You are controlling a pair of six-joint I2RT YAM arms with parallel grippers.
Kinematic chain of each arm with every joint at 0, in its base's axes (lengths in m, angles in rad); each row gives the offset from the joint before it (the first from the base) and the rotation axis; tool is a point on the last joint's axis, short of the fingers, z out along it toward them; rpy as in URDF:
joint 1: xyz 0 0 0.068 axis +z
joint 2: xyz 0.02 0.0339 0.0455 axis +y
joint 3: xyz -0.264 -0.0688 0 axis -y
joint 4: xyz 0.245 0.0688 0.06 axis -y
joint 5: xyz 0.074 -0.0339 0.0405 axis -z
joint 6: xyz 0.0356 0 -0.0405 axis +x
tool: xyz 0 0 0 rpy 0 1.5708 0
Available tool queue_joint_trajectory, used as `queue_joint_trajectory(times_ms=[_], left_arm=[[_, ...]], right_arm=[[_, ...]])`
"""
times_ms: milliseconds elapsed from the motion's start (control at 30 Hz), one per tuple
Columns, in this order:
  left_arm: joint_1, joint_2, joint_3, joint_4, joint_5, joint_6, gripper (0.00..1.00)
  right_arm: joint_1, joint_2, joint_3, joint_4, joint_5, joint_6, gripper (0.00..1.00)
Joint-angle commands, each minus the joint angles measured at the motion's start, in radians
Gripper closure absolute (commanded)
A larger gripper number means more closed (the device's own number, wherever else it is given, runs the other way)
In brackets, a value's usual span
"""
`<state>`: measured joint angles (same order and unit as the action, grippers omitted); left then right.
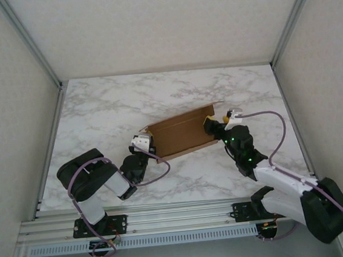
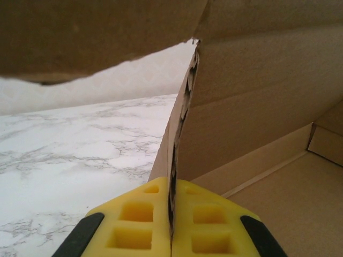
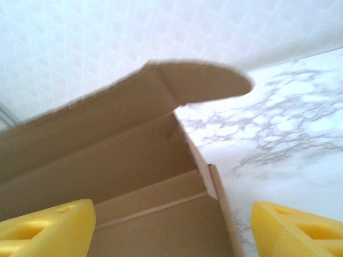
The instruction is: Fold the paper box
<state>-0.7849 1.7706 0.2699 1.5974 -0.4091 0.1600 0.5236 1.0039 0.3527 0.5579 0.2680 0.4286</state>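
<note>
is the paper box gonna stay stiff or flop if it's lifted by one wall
Probably light and bendy: the paper box is thin cardboard, its flaps standing loose. Lifted by the wall the shut left hand pinches, it would likely hinge at the creases. On the smooth marble table it may slide when pushed.
</note>
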Motion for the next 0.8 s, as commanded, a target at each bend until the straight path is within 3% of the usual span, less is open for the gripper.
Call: queue_joint_trajectory(times_ms=[0,100,200,300,433,567,700,767], left_arm=[[-0.019,0.058,-0.020,-0.144,0.042,0.013,1.00],[-0.018,0.055,-0.016,-0.154,0.043,0.018,1.00],[-0.020,0.055,-0.012,-0.159,0.046,0.021,1.00],[-0.020,0.061,-0.010,-0.159,0.047,0.030,1.00],[-0.020,0.070,-0.018,-0.150,0.037,0.035,1.00],[-0.020,0.075,-0.004,-0.156,0.039,0.048,1.00],[-0.019,0.075,0.015,-0.182,0.045,0.059,1.00],[-0.020,0.076,0.017,-0.183,0.049,0.061,1.00]], right_arm=[[-0.007,-0.089,-0.014,-0.149,0.142,0.048,0.25],[-0.007,-0.195,0.029,-0.306,0.249,0.053,0.30],[-0.008,-0.269,0.143,-0.454,0.256,0.028,0.36],[-0.008,-0.295,0.278,-0.645,0.270,0.055,0.51],[-0.007,-0.291,0.378,-0.704,0.271,0.059,0.70],[-0.008,-0.139,0.561,-0.822,0.048,0.029,0.74],[-0.006,0.104,0.778,-0.959,-0.270,0.059,0.76],[0.003,0.165,0.822,-0.953,-0.347,0.100,0.76]])
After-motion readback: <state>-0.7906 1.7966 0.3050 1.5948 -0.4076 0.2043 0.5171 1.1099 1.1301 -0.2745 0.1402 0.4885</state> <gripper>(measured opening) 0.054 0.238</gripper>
